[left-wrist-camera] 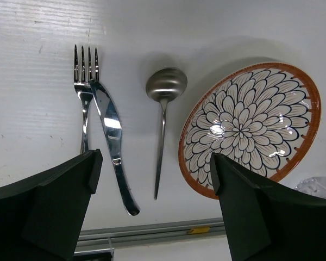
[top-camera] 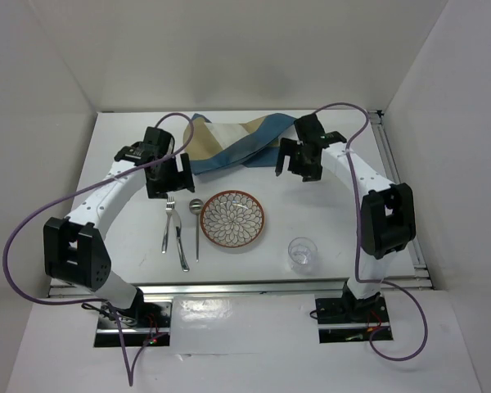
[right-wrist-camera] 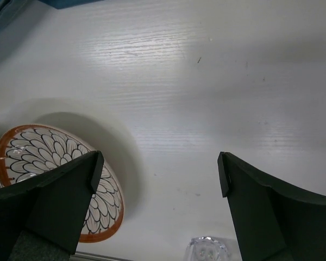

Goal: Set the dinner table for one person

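On the white dinner table [top-camera: 131,147] lie a fork [top-camera: 168,223], a knife [top-camera: 180,244] and a spoon [top-camera: 196,221], side by side left of a flower-patterned plate [top-camera: 231,217] with an orange rim. A clear glass [top-camera: 302,252] stands right of the plate. The left wrist view shows the fork [left-wrist-camera: 85,81], knife [left-wrist-camera: 113,141], spoon [left-wrist-camera: 164,109] and plate [left-wrist-camera: 250,125]. My left gripper [top-camera: 170,176] [left-wrist-camera: 155,179] is open and empty above the cutlery. My right gripper [top-camera: 299,168] [right-wrist-camera: 157,174] is open and empty, above the table behind the glass [right-wrist-camera: 206,249].
A blue-and-tan striped placemat [top-camera: 229,141] lies crumpled at the back of the table between the two grippers. Metal rails [top-camera: 254,286] run along the near edge and right side. White walls enclose the table on three sides.
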Available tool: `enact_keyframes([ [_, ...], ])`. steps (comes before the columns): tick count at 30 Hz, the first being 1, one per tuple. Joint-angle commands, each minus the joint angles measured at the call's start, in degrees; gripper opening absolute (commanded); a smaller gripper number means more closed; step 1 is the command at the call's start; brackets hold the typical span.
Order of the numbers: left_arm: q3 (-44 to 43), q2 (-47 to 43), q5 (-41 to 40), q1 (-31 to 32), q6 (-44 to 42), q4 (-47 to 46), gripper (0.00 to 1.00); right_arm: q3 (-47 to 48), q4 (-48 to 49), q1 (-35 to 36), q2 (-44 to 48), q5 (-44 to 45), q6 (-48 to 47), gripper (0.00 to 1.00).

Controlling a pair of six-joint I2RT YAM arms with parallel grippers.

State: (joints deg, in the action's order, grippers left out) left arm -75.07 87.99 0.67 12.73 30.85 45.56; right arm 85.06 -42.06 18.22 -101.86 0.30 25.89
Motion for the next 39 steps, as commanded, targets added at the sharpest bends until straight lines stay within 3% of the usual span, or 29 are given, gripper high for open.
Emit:
enact_keyframes([
  [1, -1.6, -1.1, -0.7, -0.8, 2.5, 1.3, 1.00, -0.2, 1.1, -0.2, 2.9, 0.1, 0.3, 1.00],
  [7, -1.6, -2.4, -0.7, -1.4, 4.5, 1.3, 1.00, -0.2, 1.6, -0.2, 4.7, 0.7, 0.3, 1.00],
  [11, -2.1, -2.4, 1.0, -5.8, 7.8, 2.7, 1.00, -1.3, 1.1, -0.2, 7.3, 4.3, 2.9, 1.00],
  [13, -1.6, -2.4, 4.1, -9.5, 9.5, 2.7, 1.00, -3.8, 2.5, -0.2, 9.2, 4.3, 2.9, 1.00],
  [17, 2.3, -1.1, 20.8, -15.0, 15.2, -3.1, 1.00, -7.6, 5.7, -0.8, 13.1, 2.0, 2.9, 1.00],
  [26, 8.4, 4.6, 28.1, -15.0, 30.7, -18.7, 1.00, -7.2, 5.4, -2.0, 13.2, -0.3, 2.9, 1.00],
  [32, 4.6, 12.7, 25.8, -13.9, 35.5, -24.1, 1.00, -6.0, 3.4, -2.0, 14.6, 0.2, 2.4, 1.00],
  [34, 2.7, 17.9, 28.5, -13.9, 35.5, -27.2, 1.00, -6.0, 2.9, -2.0, 15.1, 0.2, 1.8, 1.00],
  [39, -9.7, 28.5, 29.4, -13.9, 33.0, -22.2, 1.00, -6.0, 1.2, -2.5, 15.6, 0.2, 1.3, 1.00],
])
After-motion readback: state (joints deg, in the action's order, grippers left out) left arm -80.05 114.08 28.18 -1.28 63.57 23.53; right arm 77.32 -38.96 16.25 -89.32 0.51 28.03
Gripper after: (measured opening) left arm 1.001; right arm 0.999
